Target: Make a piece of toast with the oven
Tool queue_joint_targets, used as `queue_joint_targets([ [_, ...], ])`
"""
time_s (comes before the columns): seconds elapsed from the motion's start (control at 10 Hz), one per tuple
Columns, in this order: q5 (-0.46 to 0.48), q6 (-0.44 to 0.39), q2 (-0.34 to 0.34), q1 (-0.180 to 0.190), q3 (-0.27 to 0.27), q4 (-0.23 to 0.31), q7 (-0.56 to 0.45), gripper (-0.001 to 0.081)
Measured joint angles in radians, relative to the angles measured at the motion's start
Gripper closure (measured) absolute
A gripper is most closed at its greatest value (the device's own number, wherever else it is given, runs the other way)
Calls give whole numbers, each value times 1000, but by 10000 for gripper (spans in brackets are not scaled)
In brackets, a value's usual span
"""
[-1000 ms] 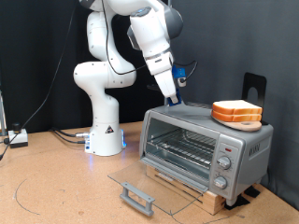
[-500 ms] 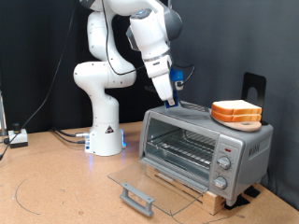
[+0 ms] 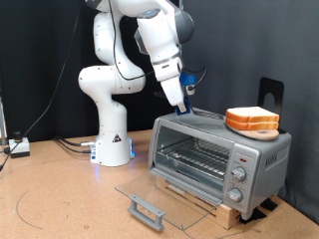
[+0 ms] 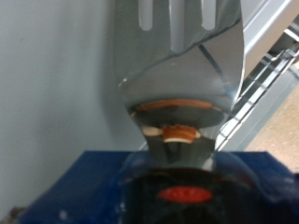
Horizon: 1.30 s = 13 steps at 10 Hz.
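Observation:
The silver oven [image 3: 219, 154] stands at the exterior view's right, with its glass door [image 3: 159, 194] folded down flat and the wire rack [image 3: 194, 157] showing inside. Two alike slices of toast [image 3: 252, 120] lie stacked on the oven's roof at its right end. My gripper [image 3: 183, 107] hangs just above the roof's left end, fingers pointing down, about a hand's width left of the toast, with a slotted metal spatula held in it. The wrist view is blurred; it shows a shiny metal surface [image 4: 182, 89] with an orange reflection and wire rack bars [image 4: 266, 79].
The arm's white base [image 3: 112, 139] stands left of the oven, with cables [image 3: 70, 145] on the table. A black stand [image 3: 271, 95] rises behind the toast. The oven rests on a wooden board [image 3: 214, 207]. The door handle [image 3: 146, 209] sticks out towards the front.
The gripper has held almost still over the oven's left end. The toast and the oven have not moved.

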Motion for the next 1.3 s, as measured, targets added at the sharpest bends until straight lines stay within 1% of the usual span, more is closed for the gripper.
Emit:
queue_joint_targets([
  [0.4,0,6,27,0,15,22,11,381],
  [0.8,-4,1,45,0,16,23,19,381],
  [1.3,-3,-22,45,0,11,23,18,381],
])
